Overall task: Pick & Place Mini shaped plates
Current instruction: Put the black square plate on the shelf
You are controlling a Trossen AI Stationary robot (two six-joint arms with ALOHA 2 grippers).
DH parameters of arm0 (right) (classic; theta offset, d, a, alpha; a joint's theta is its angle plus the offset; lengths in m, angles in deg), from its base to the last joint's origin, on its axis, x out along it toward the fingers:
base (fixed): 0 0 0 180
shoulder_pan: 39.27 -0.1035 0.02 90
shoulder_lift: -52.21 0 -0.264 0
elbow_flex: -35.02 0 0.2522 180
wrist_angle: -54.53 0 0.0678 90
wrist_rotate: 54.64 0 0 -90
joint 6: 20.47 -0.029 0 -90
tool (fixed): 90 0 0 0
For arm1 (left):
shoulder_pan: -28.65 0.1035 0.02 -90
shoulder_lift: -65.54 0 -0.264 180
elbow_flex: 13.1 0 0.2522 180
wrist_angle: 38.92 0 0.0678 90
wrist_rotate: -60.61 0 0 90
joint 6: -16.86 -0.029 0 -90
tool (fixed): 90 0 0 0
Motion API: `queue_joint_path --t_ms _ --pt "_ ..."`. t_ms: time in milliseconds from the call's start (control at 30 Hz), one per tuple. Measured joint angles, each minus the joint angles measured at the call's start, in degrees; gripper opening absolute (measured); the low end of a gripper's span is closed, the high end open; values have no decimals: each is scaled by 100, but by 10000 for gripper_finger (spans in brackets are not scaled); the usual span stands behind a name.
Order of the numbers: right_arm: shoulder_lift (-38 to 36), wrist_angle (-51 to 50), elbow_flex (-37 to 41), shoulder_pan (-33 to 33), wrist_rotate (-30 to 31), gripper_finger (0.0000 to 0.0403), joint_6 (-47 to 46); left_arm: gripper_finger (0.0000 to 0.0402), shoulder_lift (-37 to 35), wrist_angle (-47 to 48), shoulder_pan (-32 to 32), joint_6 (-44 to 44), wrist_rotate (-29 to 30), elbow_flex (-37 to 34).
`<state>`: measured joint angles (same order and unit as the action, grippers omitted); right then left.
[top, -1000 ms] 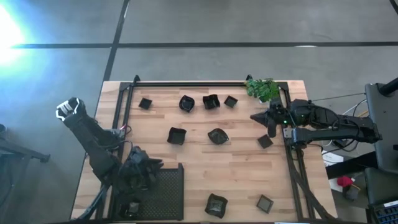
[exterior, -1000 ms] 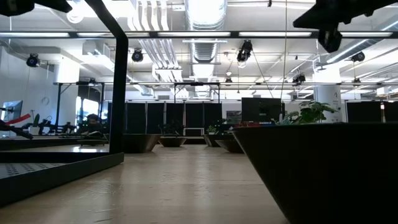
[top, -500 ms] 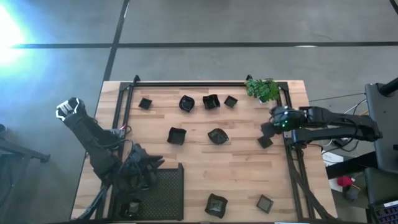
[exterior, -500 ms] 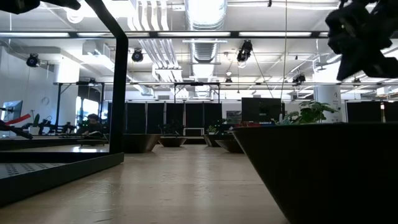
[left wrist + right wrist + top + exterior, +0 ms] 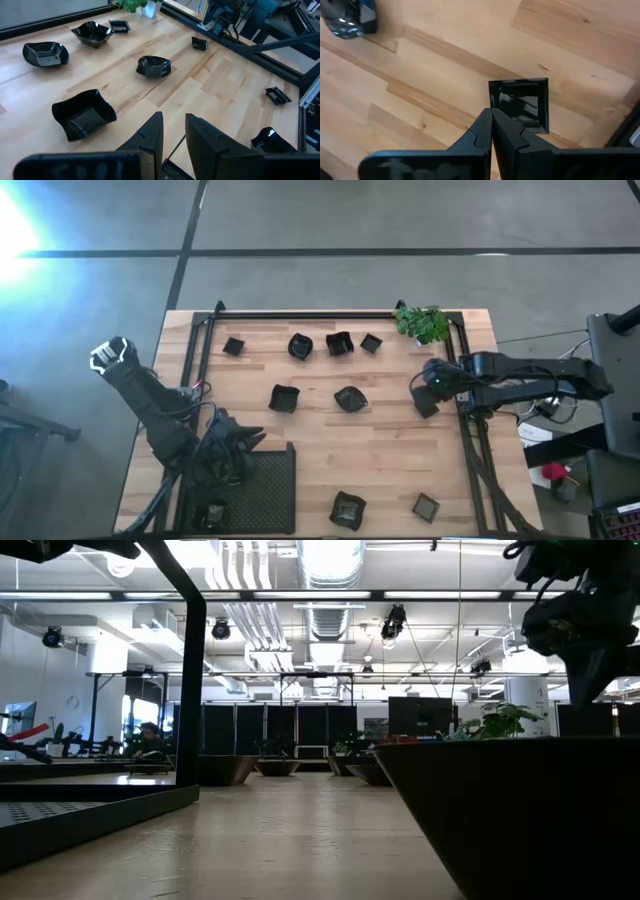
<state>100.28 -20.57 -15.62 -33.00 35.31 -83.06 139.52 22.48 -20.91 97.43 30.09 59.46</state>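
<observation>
Several mini shaped plates, small and black, lie scattered on the wooden table: a far row (image 5: 300, 345), two in the middle (image 5: 284, 397) (image 5: 350, 398), and two near the front (image 5: 347, 508) (image 5: 426, 506). My right gripper (image 5: 491, 112) is shut and points steeply down. It hangs above the left edge of a small square plate (image 5: 520, 105) near the right rail (image 5: 427, 410). My left gripper (image 5: 173, 127) waits slightly open over the far corner of the black mesh tray (image 5: 268, 488), with nothing between its fingers.
A green plant (image 5: 421, 322) stands at the far right corner. Black rails (image 5: 300, 315) frame the table. One plate lies in the tray (image 5: 212, 513). In the low view a dark plate (image 5: 520, 810) close to the lens blocks the right half.
My right gripper has tipped from nearly level to steeply downward, rolled, and sunk toward the small square plate by the right rail. It has stayed shut. The plates lie as before.
</observation>
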Motion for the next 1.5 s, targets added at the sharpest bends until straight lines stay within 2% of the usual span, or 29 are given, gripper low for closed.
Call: queue_joint_path --t_ms 467,1000,1500 --pt "927 280 67 0 -242 81 179 74 2 0 7 -154 0 0" --pt "2408 691 74 0 -173 83 315 74 2 0 7 -260 0 0" --pt "3137 1001 56 0 -197 76 558 74 2 59 7 -264 0 0"
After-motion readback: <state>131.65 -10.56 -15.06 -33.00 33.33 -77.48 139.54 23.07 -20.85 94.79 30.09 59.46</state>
